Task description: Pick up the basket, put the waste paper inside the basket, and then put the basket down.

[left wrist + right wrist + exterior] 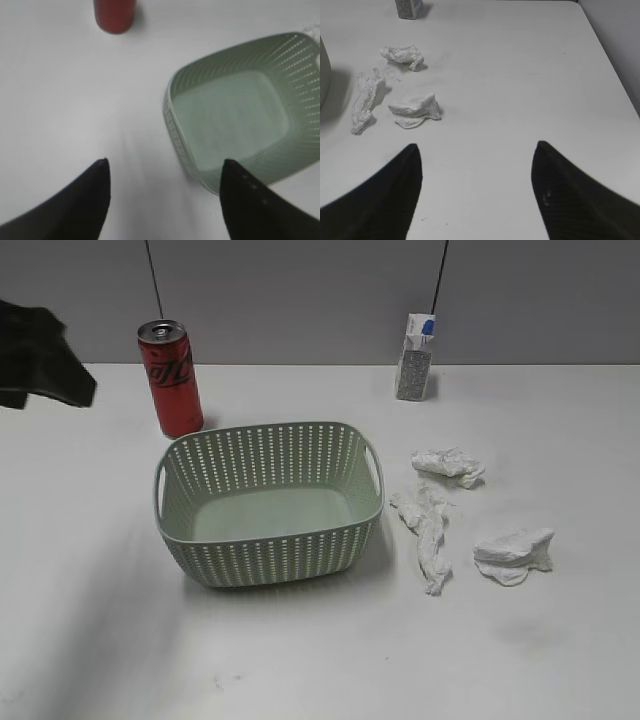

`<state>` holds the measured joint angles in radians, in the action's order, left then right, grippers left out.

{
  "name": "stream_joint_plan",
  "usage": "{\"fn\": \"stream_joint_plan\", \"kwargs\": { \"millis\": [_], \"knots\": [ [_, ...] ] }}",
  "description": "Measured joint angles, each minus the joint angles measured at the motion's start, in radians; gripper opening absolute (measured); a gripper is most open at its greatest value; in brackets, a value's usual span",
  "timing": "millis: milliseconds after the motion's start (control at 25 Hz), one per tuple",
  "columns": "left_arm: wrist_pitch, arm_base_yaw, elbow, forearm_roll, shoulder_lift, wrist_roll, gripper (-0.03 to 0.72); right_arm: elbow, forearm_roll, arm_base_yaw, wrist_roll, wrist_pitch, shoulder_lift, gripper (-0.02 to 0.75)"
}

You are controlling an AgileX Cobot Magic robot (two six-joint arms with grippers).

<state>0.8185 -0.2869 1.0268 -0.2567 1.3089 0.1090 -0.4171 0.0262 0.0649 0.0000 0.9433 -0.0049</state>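
The basket [268, 502] sits empty mid-table, with three waste paper [431, 530] wads beside it. The left gripper [165, 167] and right gripper [476, 150] are spread wide, nothing held. The can [172, 378] just behind could probably be toppled during lifting.

The sage-green slotted basket [268, 502] sits upright and empty; three crumpled white waste paper wads [428, 530] lie just right of it, the nearest long and twisted.
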Motion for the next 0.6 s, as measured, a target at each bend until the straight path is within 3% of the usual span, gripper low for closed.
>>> {"fn": "stream_joint_plan", "kwargs": {
  "millis": [200, 320, 600],
  "knots": [
    [0.021, -0.143, 0.076, 0.218, 0.221, -0.283, 0.484, 0.0, 0.0, 0.0, 0.0, 0.0, 0.0, 0.519],
    [-0.019, -0.172, 0.082, 0.21, 0.329, -0.344, 0.481, 0.0, 0.0, 0.0, 0.0, 0.0, 0.0, 0.52],
    [-0.086, -0.179, 0.082, 0.142, 0.495, -0.362, 0.481, 0.0, 0.0, 0.0, 0.0, 0.0, 0.0, 0.52]
  ]
}}
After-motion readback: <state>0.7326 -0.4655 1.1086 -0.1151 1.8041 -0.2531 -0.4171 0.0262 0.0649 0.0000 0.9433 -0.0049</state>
